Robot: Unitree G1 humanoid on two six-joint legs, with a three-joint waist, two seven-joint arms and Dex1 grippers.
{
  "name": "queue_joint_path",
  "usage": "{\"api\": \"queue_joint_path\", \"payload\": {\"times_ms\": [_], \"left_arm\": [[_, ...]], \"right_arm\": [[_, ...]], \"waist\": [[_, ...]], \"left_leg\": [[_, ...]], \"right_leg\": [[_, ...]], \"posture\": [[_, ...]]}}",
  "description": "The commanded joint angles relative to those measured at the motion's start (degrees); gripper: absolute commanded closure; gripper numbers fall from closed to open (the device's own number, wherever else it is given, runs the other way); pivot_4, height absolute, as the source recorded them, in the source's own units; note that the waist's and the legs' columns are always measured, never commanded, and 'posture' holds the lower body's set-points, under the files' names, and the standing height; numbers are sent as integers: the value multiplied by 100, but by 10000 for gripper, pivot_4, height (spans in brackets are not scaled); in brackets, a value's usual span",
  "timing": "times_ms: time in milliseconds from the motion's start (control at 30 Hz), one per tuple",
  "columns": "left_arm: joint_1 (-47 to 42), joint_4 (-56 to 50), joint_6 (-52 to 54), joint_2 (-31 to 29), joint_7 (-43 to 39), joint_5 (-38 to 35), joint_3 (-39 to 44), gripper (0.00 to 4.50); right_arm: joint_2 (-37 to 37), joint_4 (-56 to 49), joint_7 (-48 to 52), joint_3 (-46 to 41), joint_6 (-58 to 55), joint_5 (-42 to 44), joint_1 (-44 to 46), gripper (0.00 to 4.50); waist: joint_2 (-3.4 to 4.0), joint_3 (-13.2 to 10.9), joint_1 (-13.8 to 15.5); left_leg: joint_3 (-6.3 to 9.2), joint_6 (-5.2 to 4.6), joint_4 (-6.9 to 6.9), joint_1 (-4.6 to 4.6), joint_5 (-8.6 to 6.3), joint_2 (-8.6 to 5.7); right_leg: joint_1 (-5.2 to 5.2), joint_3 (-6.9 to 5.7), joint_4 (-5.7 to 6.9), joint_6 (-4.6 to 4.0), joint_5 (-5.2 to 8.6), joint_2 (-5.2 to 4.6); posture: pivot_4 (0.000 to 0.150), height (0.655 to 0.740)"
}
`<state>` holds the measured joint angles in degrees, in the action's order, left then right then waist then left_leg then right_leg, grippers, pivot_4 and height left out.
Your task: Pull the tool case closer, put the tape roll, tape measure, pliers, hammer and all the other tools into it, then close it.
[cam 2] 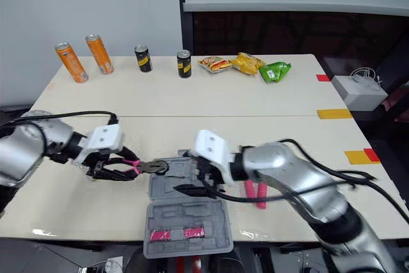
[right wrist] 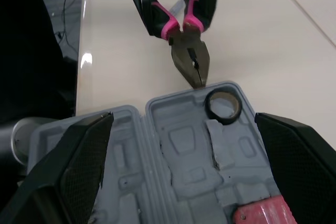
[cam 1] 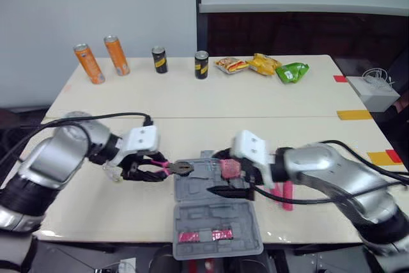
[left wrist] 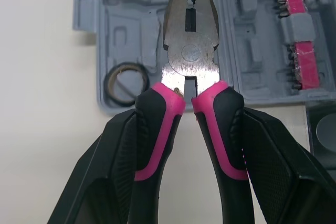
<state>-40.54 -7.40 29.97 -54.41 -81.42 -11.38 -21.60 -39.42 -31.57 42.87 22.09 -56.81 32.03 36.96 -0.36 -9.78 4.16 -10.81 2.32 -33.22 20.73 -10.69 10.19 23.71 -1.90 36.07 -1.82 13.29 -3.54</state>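
Observation:
The grey tool case [cam 1: 211,212] lies open at the table's front edge, its lid half nearest me holding a pink bit strip [cam 1: 206,235]. A black tape roll [right wrist: 209,109] sits in a corner pocket of the far half, and a pink blocky tool [cam 1: 229,169] rests in that half too. My left gripper [cam 1: 144,171] is shut on the pink-and-black handles of the pliers [left wrist: 190,51], whose nose reaches over the case's left rim by the tape roll. My right gripper [cam 1: 233,187] hangs open just above the case. A pink-handled tool [cam 1: 287,195] lies right of the case, partly hidden by my right arm.
Two orange cans [cam 1: 89,63] and two black cans [cam 1: 159,59] stand along the far edge, with snack packets [cam 1: 262,64] beside them. A white box [cam 1: 377,91] sits off the right side. Yellow and red tape marks [cam 1: 354,114] line the right edge.

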Motion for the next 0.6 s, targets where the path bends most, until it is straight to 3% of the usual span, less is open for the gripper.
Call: {"api": "queue_joint_path", "payload": {"times_ms": [33, 533, 600], "left_arm": [[-557, 161, -17, 215, -220, 184, -171, 21108], [-952, 292, 134, 573, -373, 270, -270, 21108], [-939, 267, 131, 551, -390, 279, -270, 21108]], "right_arm": [[449, 488, -130, 362, -344, -270, 691, 0], [899, 1062, 67, 763, -388, -811, 1181, 0], [942, 1067, 82, 736, -405, -836, 1184, 5524]], "waist": [[0, -2, 0], [-2, -4, 17], [-2, -4, 19]], "left_leg": [[2, 3, -1, 2, 2, 0], [10, 13, -2, 15, 3, 1], [10, 15, -3, 13, 4, 2]], "right_leg": [[2, 0, 3, 0, 0, 1], [9, -4, 13, 0, -1, 5], [8, -4, 18, -1, -2, 5]], "posture": [[1500, 7400], [1500, 7400], [1500, 7400]]}}
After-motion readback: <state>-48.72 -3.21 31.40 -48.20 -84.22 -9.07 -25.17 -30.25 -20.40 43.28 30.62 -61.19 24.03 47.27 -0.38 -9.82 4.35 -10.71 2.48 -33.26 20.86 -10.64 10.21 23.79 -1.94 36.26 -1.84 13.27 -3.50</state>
